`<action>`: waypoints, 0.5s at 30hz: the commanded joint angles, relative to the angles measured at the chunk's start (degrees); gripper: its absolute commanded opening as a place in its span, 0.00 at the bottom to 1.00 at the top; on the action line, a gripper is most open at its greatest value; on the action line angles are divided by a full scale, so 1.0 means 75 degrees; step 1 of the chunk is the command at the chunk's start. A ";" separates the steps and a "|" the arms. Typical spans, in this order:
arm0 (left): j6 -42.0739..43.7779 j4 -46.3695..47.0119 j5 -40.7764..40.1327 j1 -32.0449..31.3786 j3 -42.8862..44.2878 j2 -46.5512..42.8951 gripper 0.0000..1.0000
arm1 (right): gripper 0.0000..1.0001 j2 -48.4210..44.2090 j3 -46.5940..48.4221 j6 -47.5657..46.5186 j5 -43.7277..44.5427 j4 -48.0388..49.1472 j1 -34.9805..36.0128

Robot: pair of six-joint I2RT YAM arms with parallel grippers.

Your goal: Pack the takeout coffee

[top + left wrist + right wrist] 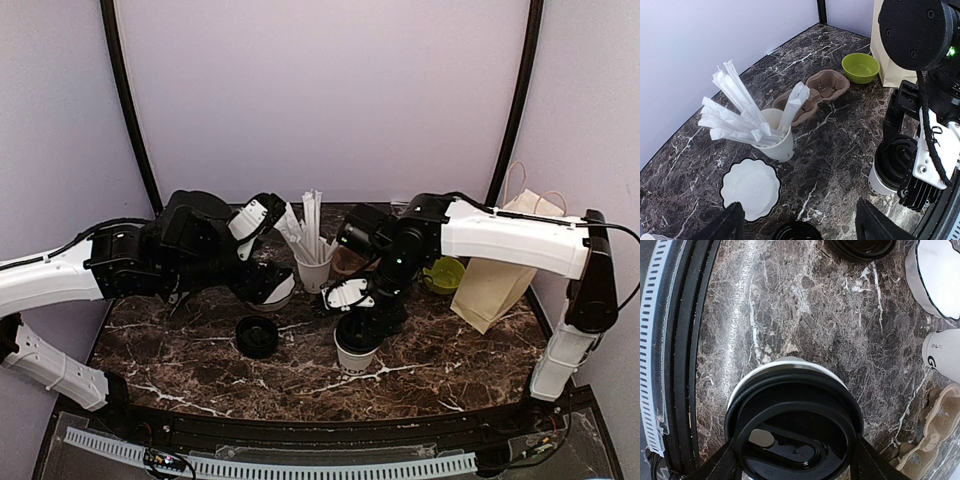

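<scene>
Marble, dark with white veins, tops the table (200,370), and pale lilac walls (320,100) close it in behind and at the sides. Near the front centre stands a takeout coffee cup (355,358). The right gripper (795,465) comes at it from above, spread wide, its fingers pressed to both sides of the cup's black lid (790,415). The left gripper (797,220) stands wide apart and grips nothing, above a loose lid (257,336) beside the scalloped bowl (750,187).

White arm shells (510,243), black joints (598,285) — thin black cables (930,125).
</scene>
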 commanded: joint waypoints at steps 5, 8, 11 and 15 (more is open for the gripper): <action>-0.0068 0.0180 -0.0048 0.0012 -0.0128 -0.0192 0.79 | 0.65 0.0129 0.0152 0.0084 0.0062 0.0014 0.0131; -0.0078 0.0179 -0.0046 0.0012 -0.0153 -0.0198 0.79 | 0.65 0.0175 0.0163 0.0126 0.0087 -0.0001 0.0146; -0.0105 0.0205 -0.0037 0.0012 -0.0187 -0.0213 0.79 | 0.65 0.0193 0.0184 0.0161 0.0123 0.0021 0.0157; -0.0108 0.0224 -0.0024 0.0012 -0.0212 -0.0214 0.79 | 0.65 0.0227 0.0181 0.0190 0.0164 0.0040 0.0172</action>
